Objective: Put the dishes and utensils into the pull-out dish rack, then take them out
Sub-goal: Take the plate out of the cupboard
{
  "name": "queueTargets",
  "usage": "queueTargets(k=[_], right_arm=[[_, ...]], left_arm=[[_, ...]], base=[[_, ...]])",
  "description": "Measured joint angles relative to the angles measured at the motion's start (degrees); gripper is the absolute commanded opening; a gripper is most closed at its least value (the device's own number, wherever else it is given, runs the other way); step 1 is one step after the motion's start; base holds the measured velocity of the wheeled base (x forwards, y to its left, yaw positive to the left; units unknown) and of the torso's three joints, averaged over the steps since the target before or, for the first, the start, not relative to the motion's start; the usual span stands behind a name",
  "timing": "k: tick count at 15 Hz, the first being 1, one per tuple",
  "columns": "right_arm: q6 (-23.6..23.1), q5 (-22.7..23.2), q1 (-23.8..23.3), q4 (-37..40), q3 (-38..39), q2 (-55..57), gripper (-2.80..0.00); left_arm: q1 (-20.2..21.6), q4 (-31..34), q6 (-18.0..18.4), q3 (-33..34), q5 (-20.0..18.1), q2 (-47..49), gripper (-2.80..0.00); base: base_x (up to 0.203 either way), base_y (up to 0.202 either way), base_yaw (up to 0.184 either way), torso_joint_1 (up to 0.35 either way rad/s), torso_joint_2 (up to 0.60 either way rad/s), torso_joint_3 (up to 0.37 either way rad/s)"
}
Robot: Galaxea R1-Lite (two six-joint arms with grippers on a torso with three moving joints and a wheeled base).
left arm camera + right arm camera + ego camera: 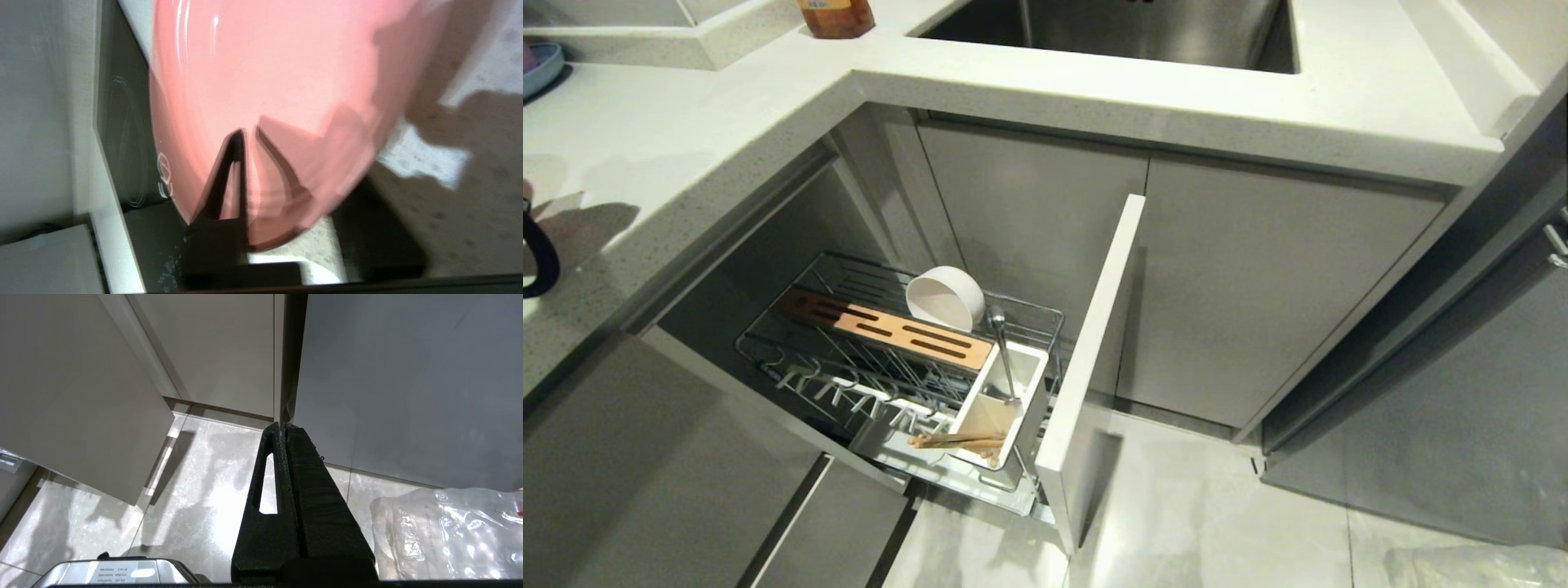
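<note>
Left hand (248, 134) straddles pink plate (278, 81) rim over the bench (470, 204); grip firm, lower edgewise between rack (792, 359) pegs. Right hand (283, 426) pressed together, parked.

Left gripper (248, 132) straddles something; right gripper (282, 426) closed.

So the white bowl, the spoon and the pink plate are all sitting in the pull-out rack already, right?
Not quite. The head view shows the white bowl and the spoon in the pull-out rack, but the pink plate is not there: the left wrist view shows it at the left gripper, over the countertop.
</note>
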State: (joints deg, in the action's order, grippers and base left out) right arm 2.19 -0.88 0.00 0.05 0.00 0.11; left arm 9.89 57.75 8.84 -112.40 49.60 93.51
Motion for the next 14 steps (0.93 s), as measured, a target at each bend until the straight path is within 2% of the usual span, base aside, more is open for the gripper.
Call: queueTargets(k=[8,14], right_arm=[[0.0,0.0,0.0,0.0,0.0,0.0,-2.80],[0.0,0.0,0.0,0.0,0.0,0.0,-2.80]], left_arm=[[-1.0,-0.2,0.0,0.0,-0.3,-1.5,0.00],[-3.9,0.6,-0.3,0.1,-5.7,-5.5,0.00]], base=[[0.000,0.000,0.000,0.000,0.00,0.000],[0.000,0.000,0.000,0.000,0.00,0.000]])
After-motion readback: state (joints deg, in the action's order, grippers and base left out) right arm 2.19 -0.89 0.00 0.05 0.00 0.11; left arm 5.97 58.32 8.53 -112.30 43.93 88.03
